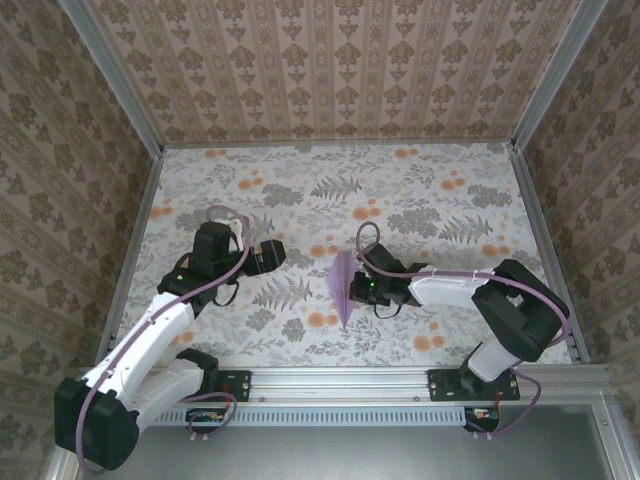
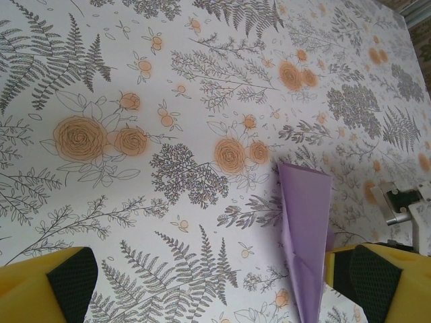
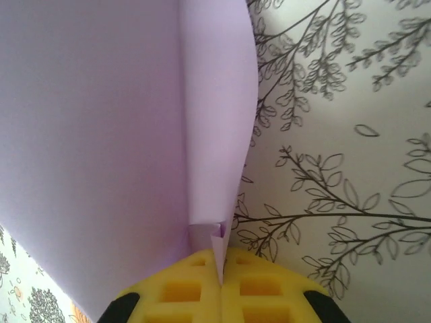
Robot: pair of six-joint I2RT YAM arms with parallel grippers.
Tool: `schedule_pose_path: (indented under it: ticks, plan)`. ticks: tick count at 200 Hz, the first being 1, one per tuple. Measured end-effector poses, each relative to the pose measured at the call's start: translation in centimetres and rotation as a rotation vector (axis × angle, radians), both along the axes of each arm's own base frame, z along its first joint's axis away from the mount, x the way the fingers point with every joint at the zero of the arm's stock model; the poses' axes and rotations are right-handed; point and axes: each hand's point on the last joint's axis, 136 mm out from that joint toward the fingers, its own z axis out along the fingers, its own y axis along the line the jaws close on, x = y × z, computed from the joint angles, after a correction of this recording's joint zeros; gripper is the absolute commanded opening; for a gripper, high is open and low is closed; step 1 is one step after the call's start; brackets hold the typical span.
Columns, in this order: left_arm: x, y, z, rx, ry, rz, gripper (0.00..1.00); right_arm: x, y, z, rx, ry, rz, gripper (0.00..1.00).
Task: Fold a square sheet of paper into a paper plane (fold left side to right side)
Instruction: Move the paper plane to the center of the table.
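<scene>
From above, the paper plane (image 1: pixel 344 288) is seen as a narrow lilac dart at the fingertips of the right gripper (image 1: pixel 362 290), which is clenched on its edge. The point of the dart is turned toward the arm bases and the blunt end away from them. The left gripper (image 1: pixel 275 255) is held released, with its jaws spread wide and nothing between them. The plane is found to its right, near but apart from it. Both tools are placed over the flowered tablecloth (image 1: pixel 300 190), ahead of the metal rail (image 1: pixel 340 378) where the arms are bolted.

In the left wrist view, the two yellow fingers (image 2: pixel 47 286) are seen far apart in the lower corners, with bare tablecloth (image 2: pixel 135 202) ahead of them. The plane (image 2: pixel 306 222) is seen just inside the finger on the right of the view, its blunt end pointing away from the tool. Whether it touches that finger cannot be told. A pale part of the other arm (image 2: pixel 404 205) is seen beyond it.

In the right wrist view, the yellow fingers (image 3: pixel 195 289) are pressed together and a small folded corner of the plane (image 3: pixel 101 134) is pinched between them. The lilac sheet rises straight ahead of the tips and spreads to the left, with a curved flap on its right. Tablecloth (image 3: pixel 350 134) printed with grey branches is seen to the right of the tool.
</scene>
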Motion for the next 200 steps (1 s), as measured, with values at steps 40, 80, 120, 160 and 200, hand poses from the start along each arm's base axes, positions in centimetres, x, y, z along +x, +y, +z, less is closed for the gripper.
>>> schedule_pose_path:
  ticks: [40,80,120,160,200]
  plan:
    - [0.0,0.0,0.0,0.000,0.000,0.000,1.00,0.2,-1.3,0.3,-0.021,-0.024,-0.014,0.10]
    - [0.0,0.0,0.0,-0.001,0.000,0.000,1.00,0.0,-2.2,-0.1,-0.054,-0.016,-0.011,0.16]
    - [0.1,0.0,0.1,-0.002,-0.002,0.000,1.00,-0.5,-3.2,0.2,-0.108,-0.013,0.003,0.28]
    - [0.6,-0.3,1.2,-0.009,-0.018,-0.001,1.00,0.2,-3.7,3.1,-0.157,-0.060,0.024,0.38]
    - [1.0,-0.5,2.1,-0.017,-0.035,-0.001,1.00,0.5,-3.8,7.6,-0.163,-0.118,0.045,0.46]
